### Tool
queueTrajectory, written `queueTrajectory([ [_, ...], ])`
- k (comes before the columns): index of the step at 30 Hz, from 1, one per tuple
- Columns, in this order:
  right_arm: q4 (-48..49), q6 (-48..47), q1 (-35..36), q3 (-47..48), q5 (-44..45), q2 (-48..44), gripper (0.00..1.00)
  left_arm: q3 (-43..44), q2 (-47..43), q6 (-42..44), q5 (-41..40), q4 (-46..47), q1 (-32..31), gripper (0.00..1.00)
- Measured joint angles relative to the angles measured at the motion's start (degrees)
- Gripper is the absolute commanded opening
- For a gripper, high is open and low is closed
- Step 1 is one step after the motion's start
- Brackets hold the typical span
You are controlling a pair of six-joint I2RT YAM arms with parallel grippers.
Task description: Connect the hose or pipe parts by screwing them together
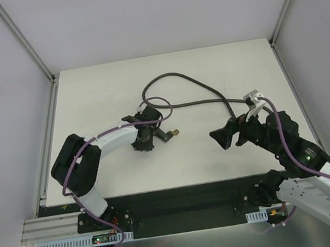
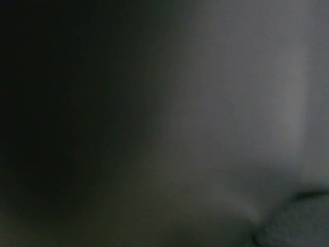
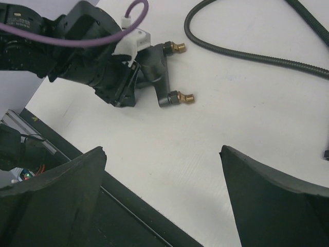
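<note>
A small black T-shaped fitting (image 3: 160, 69) with two brass tips (image 3: 186, 97) sits low over the white table, left of centre (image 1: 169, 134). My left gripper (image 1: 156, 136) is shut on its rear end, seen from the side in the right wrist view (image 3: 128, 77). The left wrist view is dark and blurred and shows nothing clear. The dark-grey hose (image 1: 195, 85) loops across the back of the table and passes the fitting on its far side (image 3: 241, 53). My right gripper (image 1: 229, 134) hangs open to the right of the fitting, its fingers (image 3: 67, 180) wide apart with nothing between them.
One hose end runs toward a small white part (image 1: 252, 96) close to the right wrist. A black rail (image 1: 178, 198) borders the table's near edge, and the same edge shows under my right fingers (image 3: 128, 206). Grey walls with metal posts (image 1: 22, 40) enclose the table.
</note>
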Motion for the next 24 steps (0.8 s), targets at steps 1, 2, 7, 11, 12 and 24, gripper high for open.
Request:
queueTrajectory([
  [1, 0.0, 0.0, 0.0, 0.0, 0.1, 0.3, 0.96, -0.1, -0.1, -0.2, 0.2, -0.3, 1.8, 0.26],
  [2, 0.0, 0.0, 0.0, -0.1, 0.3, 0.6, 0.96, -0.1, -0.1, -0.1, 0.3, -0.2, 3.8, 0.26],
  [7, 0.2, -0.6, 0.0, -0.8, 3.2, 3.4, 0.96, -0.2, -2.1, -1.0, 0.5, 0.3, 12.3, 0.30],
  [11, 0.0, -1.0, 0.0, -0.7, 8.0, 8.8, 0.96, -0.9, -5.8, -1.9, 0.3, 0.2, 14.7, 0.34],
  [12, -0.3, -1.1, -0.2, -0.6, 9.4, 10.5, 0.96, -1.1, -6.7, -2.1, 0.4, 0.2, 14.7, 0.35],
  [24, -8.8, -10.1, -19.1, 18.0, 22.1, 38.7, 0.99, -8.1, -15.8, -6.2, 4.4, 0.7, 23.2, 0.47],
])
